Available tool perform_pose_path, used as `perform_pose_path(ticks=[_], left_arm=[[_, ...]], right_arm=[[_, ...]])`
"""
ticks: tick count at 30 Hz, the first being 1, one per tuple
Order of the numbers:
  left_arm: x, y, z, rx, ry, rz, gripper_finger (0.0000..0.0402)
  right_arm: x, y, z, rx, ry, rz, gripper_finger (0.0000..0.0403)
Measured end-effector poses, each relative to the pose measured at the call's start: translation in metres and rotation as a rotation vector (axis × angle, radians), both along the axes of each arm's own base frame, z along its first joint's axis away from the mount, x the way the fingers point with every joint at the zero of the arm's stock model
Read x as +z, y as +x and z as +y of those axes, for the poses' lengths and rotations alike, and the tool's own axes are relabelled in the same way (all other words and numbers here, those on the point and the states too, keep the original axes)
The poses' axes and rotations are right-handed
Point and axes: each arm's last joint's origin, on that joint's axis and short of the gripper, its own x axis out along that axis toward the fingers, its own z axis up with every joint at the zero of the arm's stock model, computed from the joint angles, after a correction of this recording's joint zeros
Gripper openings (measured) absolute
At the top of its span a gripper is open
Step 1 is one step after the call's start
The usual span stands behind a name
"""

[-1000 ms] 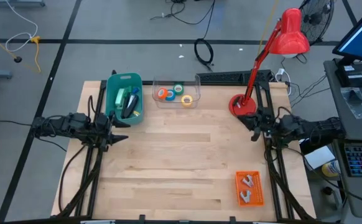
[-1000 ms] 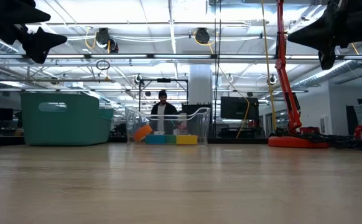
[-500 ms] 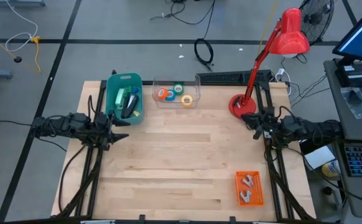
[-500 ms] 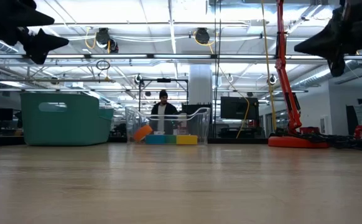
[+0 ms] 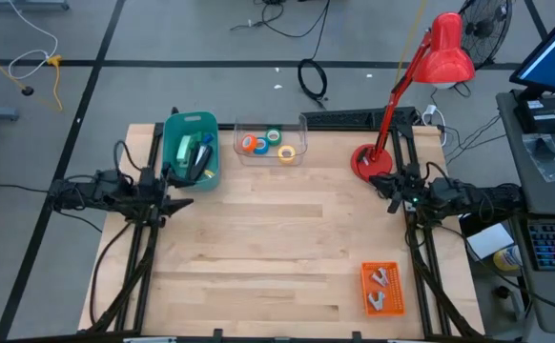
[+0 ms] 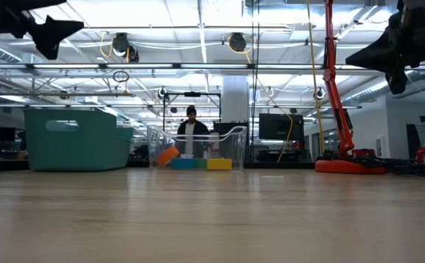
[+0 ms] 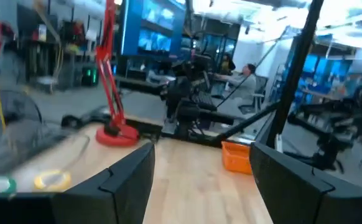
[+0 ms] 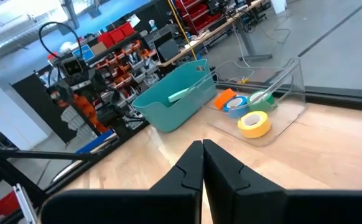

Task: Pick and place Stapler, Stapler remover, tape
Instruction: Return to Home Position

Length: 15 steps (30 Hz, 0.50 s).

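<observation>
Both arms are at the table's sides, away from the transparent bin [image 5: 301, 129], the left gripper [image 7: 203, 155] released and empty, the right gripper [image 8: 203, 146] pinched closed on nothing; the tape [image 5: 268, 143] is lying inside that bin, so sorting is looking finished

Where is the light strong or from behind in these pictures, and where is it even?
Low view: bright ceiling lights sit behind, so the left claw and right claw show as dark silhouettes. High view: even light on the table, only soft shadows.
</observation>
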Motion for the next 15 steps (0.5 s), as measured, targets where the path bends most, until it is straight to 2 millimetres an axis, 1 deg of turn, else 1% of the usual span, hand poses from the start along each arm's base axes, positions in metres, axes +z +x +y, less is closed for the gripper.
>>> perform_pose_path(ticks=[1,3,6,9,11,15], left_arm=[[0.001,0.0,0.0,-0.002,0.028,-0.003,0.0267],[-0.002,-0.001,0.0,0.003,0.052,0.055,0.0267],[-0.008,-0.002,0.001,0.018,0.002,0.127,0.0267],[-0.011,-0.002,0.001,0.013,-0.005,0.159,0.0267],[-0.013,-0.002,0.001,0.012,0.004,0.167,0.0267],[-0.017,0.0,0.0,0.012,0.02,0.179,0.0267]], right_arm=[[0.0,0.0,0.0,-0.001,0.01,-0.004,0.0],[0.0,0.0,0.0,-0.001,0.017,-0.007,0.0],[0.0,0.0,0.0,0.001,-0.006,0.003,0.0],[-0.001,0.0,0.0,0.002,-0.014,0.017,0.0],[-0.006,0.002,0.0,0.0,-0.001,0.017,0.0001],[-0.024,0.009,0.002,0.003,0.067,0.01,0.0004]])
